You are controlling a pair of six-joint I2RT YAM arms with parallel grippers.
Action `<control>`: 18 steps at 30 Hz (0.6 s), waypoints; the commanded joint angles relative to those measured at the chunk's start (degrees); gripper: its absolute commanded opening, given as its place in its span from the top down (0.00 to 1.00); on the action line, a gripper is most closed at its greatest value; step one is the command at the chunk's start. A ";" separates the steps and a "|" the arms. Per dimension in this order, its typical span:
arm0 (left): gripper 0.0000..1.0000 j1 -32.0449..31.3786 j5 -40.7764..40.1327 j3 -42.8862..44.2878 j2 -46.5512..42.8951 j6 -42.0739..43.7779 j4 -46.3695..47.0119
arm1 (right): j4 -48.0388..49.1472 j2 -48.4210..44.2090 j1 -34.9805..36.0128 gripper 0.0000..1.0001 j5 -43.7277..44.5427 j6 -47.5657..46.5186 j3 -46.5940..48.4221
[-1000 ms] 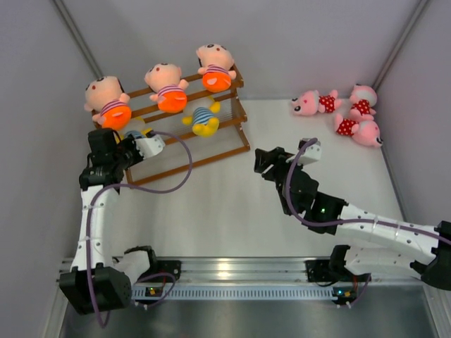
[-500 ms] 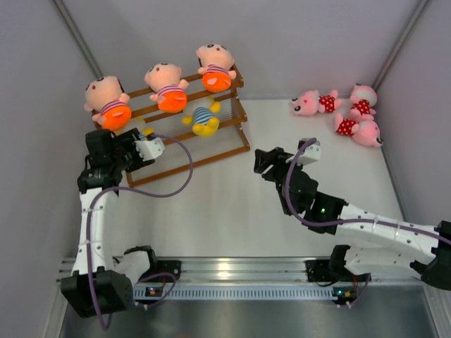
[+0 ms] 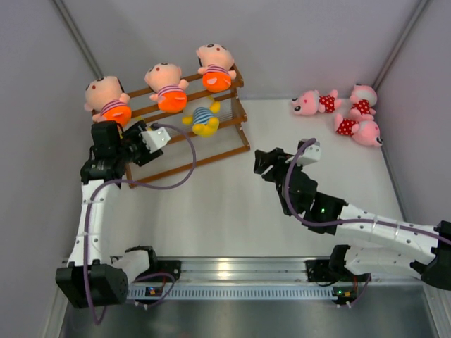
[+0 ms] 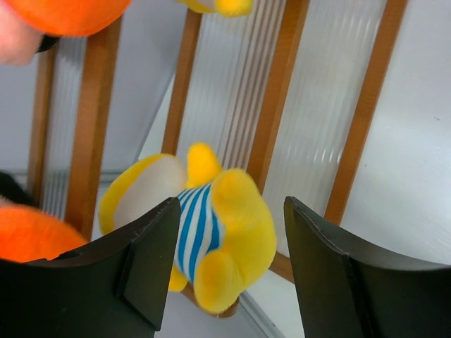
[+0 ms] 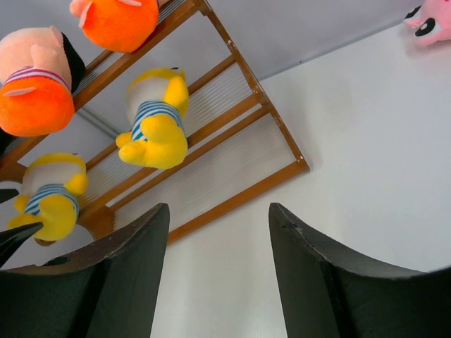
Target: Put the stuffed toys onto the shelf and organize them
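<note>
The brown wooden shelf [image 3: 211,144] stands at the back left. Three peach stuffed toys in orange shorts [image 3: 167,88] sit along its top tier. A yellow striped toy [image 3: 203,120] sits on the middle tier. A second yellow striped toy [image 4: 211,232] rests on a slat at the shelf's left end. My left gripper [image 4: 231,211] stands open on either side of it without touching. In the top view that gripper [image 3: 134,144] hides this toy. Three pink toys [image 3: 359,130] lie on the table at the back right. My right gripper [image 3: 262,163] hovers open and holds nothing.
Grey walls close in the table on the left, back and right. The right gripper [image 5: 218,232] faces the shelf's lower right corner [image 5: 299,165]. The arms' bases stand along the metal rail [image 3: 232,271] at the near edge.
The left gripper opened around the yellow toy at the shelf's left end, then rose slightly toward the back. The right arm stayed still.
</note>
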 commanded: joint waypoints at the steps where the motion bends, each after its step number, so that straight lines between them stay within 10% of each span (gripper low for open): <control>1: 0.34 -5.02 -5.25 2.57 3.14 -2.67 0.56 | 0.45 -0.25 -0.38 0.41 0.72 0.53 -0.73; 14: 0.35 -9.33 -16.43 4.33 9.48 -5.57 3.98 | -0.17 0.01 -0.38 0.41 0.98 0.62 -0.99; 17: 0.52 -9.42 -15.90 4.24 9.91 -6.18 3.90 | -0.34 -0.07 -0.46 0.41 1.24 0.53 -0.99; 18: 0.73 -9.42 -15.81 4.24 10.18 -6.36 3.90 | -0.43 -0.25 -0.38 0.41 1.25 0.44 -0.99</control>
